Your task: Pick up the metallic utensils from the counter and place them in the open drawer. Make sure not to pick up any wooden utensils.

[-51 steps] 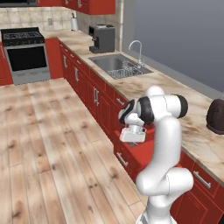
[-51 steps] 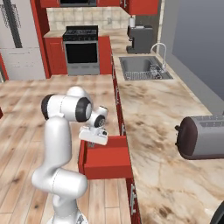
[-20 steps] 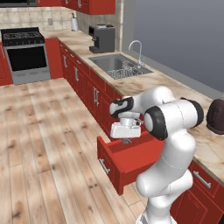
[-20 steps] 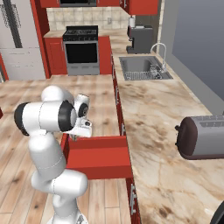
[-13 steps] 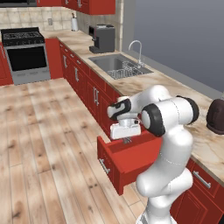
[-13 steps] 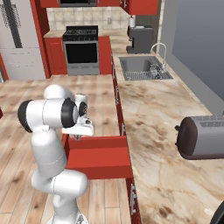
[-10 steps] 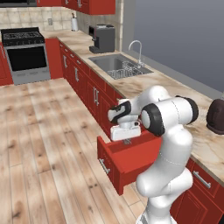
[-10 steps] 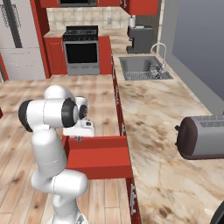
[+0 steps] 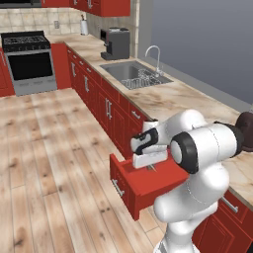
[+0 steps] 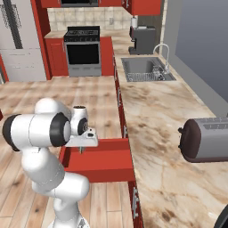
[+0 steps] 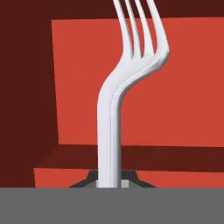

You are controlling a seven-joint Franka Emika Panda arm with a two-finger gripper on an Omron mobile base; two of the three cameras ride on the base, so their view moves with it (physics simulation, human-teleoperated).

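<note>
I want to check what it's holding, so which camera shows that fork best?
The hand view: the fork stands up from the shut gripper, tines over the red drawer. Both base views show just a dark sliver under the hand.

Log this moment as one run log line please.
claw: shut on fork | position: over open drawer | fork: not released

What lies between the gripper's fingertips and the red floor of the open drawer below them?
A grey metal fork. The gripper is shut on its handle, and in the hand view its tines point to the top of the picture, over the open drawer, with nothing else lying in that stretch.
</note>
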